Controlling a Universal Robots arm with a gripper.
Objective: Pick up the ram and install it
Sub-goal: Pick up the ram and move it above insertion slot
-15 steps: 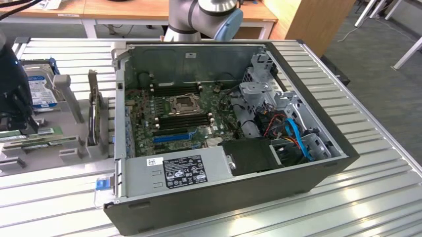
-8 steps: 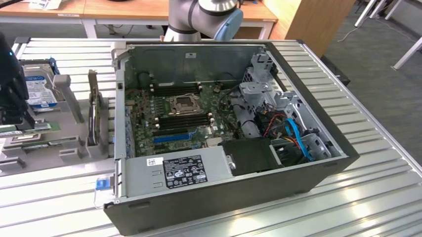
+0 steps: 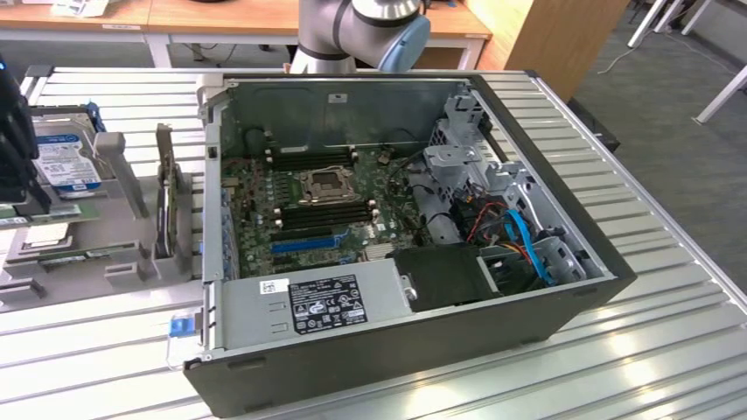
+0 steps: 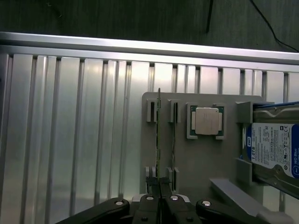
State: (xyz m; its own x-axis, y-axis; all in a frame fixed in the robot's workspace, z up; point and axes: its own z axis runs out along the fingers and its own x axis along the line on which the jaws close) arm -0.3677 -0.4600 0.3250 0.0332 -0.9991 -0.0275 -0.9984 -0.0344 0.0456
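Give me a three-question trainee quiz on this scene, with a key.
1. True or false: the ram stands on edge in the grey holder.
2. Which sits next to the processor on that holder? A: hard drive. B: fan. C: screwdriver.
3. Fill in: the gripper is shut on the ____.
Key: 1 true; 2 A; 3 ram.

Exterior view: we record bright, even overhead light; white glare streaks on the ribbed table [image 3: 666, 350], lower right of the frame; computer case [image 3: 386, 367] interior shadowed. Wrist view: we record dimmer, cooler light, muted sheen on the slats.
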